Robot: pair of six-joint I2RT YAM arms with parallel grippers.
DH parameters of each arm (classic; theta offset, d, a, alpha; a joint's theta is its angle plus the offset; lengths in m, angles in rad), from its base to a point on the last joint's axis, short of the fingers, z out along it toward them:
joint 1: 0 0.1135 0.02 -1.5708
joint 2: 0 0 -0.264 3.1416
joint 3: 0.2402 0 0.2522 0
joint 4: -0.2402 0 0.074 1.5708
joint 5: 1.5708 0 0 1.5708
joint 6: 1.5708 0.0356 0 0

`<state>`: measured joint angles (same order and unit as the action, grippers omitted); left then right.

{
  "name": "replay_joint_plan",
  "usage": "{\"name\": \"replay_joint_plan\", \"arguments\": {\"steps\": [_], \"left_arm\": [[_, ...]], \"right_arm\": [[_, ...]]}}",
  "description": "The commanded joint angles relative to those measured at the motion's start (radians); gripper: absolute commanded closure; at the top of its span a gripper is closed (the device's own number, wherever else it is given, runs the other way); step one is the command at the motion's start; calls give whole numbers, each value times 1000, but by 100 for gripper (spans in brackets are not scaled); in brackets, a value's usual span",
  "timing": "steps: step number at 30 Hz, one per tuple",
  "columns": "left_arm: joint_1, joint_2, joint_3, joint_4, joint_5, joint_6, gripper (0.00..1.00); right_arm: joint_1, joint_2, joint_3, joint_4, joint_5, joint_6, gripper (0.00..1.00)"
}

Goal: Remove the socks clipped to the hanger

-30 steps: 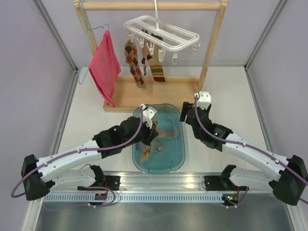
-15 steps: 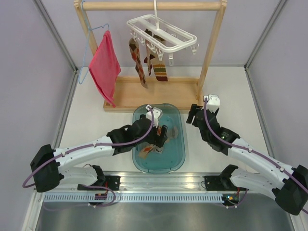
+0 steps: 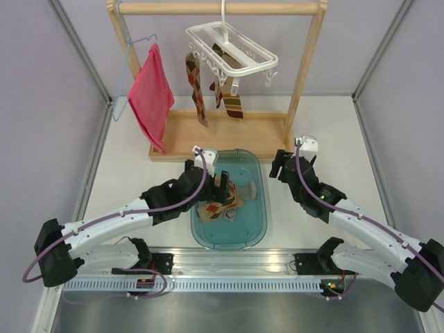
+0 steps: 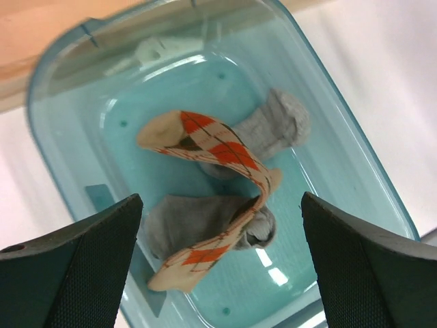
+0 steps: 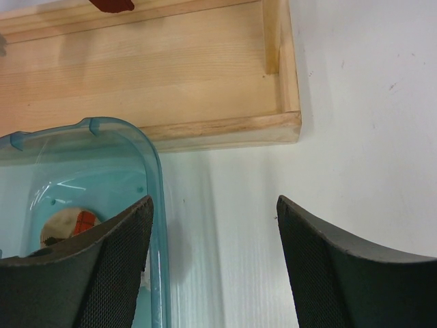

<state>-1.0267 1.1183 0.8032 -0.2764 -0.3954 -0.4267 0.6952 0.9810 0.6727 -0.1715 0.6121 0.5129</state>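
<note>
Glossy translucent plastic tub [image 4: 321,171] holds soft knitted cloth socks [image 4: 218,147].

White table [image 3: 125,166], matt and evenly lit. Pale lilac-grey walls [image 3: 41,139] on three sides, with metal posts [image 3: 378,48] at the rear corners. Wooden rack [image 3: 305,62] stands at the back. Slotted metal rail [image 3: 229,284] runs along the near edge.

Left tool [image 4: 220,205] now wide; sock [image 4: 218,147] loose

Three patterned socks [image 3: 198,87] on hanger [image 3: 232,43]; three socks [image 4: 218,147] in bin [image 4: 321,205]; one red cloth [image 3: 149,94]
</note>
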Motion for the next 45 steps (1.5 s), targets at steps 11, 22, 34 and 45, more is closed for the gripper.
{"name": "replay_joint_plan", "arguments": {"steps": [11, 22, 34, 45], "left_arm": [[450, -33, 165, 66, 209, -43, 0], [608, 277, 384, 261, 332, -46, 0], [631, 584, 605, 431, 245, 11, 0], [640, 796, 757, 496, 142, 94, 1]], "right_arm": [[-60, 13, -30, 56, -64, -31, 23], [-128, 41, -62, 118, -137, -54, 23], [-161, 19, -85, 142, -190, -63, 23], [-198, 85, -87, 196, -241, -71, 23]]}}
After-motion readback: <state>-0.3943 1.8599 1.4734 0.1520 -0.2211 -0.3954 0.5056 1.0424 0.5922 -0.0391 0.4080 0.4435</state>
